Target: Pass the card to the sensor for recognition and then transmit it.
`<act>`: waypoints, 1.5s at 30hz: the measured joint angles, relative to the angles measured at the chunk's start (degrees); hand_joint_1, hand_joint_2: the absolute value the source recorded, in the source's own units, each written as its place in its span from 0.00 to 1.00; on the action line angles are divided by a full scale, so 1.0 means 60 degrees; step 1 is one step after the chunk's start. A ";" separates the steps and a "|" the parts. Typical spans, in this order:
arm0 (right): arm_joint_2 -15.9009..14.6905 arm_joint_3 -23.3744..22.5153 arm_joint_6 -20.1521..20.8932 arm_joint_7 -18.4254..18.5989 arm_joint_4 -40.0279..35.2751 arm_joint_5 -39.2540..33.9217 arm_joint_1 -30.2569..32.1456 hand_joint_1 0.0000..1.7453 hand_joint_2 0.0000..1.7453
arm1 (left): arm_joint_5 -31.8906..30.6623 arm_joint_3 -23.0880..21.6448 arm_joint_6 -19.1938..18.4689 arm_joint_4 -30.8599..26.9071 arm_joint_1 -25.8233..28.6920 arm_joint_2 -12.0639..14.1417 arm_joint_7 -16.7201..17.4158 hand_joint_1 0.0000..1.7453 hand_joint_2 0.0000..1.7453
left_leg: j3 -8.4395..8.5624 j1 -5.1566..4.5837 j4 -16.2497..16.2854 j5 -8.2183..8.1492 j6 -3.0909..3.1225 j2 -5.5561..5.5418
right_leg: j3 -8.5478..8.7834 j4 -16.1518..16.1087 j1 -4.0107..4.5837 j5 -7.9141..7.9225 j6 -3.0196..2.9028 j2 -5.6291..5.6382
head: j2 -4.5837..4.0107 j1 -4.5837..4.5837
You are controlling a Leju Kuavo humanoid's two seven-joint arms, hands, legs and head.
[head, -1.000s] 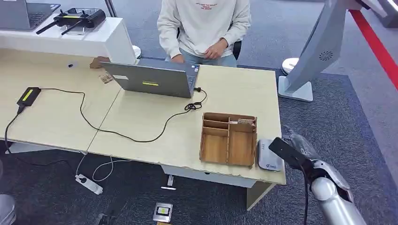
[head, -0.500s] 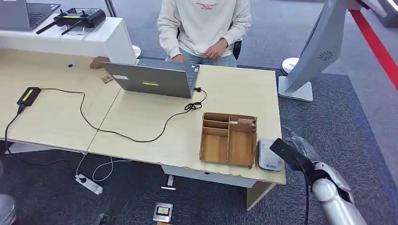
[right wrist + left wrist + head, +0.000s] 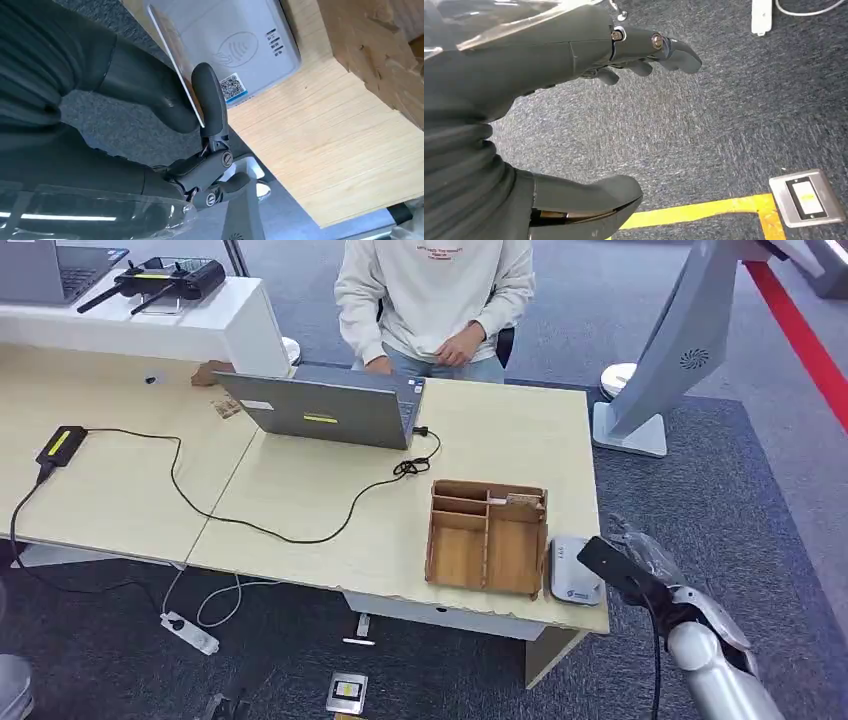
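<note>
— What's the right robot hand [image 3: 197,117] doing?

— It has the card [image 3: 173,62] pinched between thumb and a finger, gripped near one end, edge-on to its wrist camera. From where I stand it hangs just off the right-hand edge of the tabletop [image 3: 500,440], close beside the sensor [image 3: 574,571], that pale reader pad lying flat by the wooden organiser [image 3: 487,537].

— And the other one?

— The left robot hand [image 3: 589,60] hangs down over the carpet, fingers apart, nothing in it.

— So which step is this?

— I'd say the presenting step: card in hand, near the sensor's edge but not yet over its marked face. The next move, to my eye, calls for carrying the card inward above the contactless symbol and laying it flatter, broad face toward the pad. Handing it on comes afterwards; a person [image 3: 433,295] sits at the far side behind the laptop [image 3: 322,408].

— Which way does the card point?

— Its long axis runs out from the fingers toward the sensor's near edge, free end leading; it's tilted on edge, not flat
</note>
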 joint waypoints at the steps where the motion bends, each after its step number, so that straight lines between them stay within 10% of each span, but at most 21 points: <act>1: 0.0000 0.0000 0.0000 0.0000 0.0000 0.0004 0.0000 1.00 1.00 | 0.0000 0.0004 -0.0004 0.0000 0.0001 0.0000 0.0000 0.00 1.00 | 0.0000 0.0000 0.0000 0.0000 0.0000 0.0000 | 0.0000 0.0000 0.0000 0.0000 0.0000 0.0000 | 0.0000 0.0000; 20: -0.0022 -0.0620 -0.0525 -0.0259 -0.0394 -0.0477 -0.0394 1.00 1.00 | -0.0051 0.0160 0.0157 -0.0073 0.0127 -0.0022 -0.0372 0.00 1.00 | -0.0001 -0.0001 0.0002 0.0000 0.0000 0.0000 | 0.0001 0.0000 -0.0002 0.0002 0.0001 0.0000 | 0.0000 0.0000; 33: -0.0477 -0.1344 0.0864 -0.0263 -0.1960 0.0259 -0.1790 1.00 1.00 | -0.0576 0.0124 -0.0459 0.0226 -0.0451 -0.0033 -0.0648 0.00 1.00 | -0.0002 -0.0001 0.0005 0.0001 0.0000 0.0000 | 0.0004 0.0000 -0.0002 0.0006 0.0001 0.0000 | 0.0000 0.0000; 45: 0.0033 -0.0579 0.0863 -0.1636 0.0271 0.1454 -0.4432 1.00 1.00 | -0.0787 0.0106 -0.0769 0.0616 -0.0908 -0.0157 -0.0663 0.00 1.00 | -0.0011 0.0002 0.0005 0.0005 -0.0003 -0.0006 | 0.0002 0.0005 0.0001 0.0010 0.0003 -0.0001 | 0.0000 -0.0004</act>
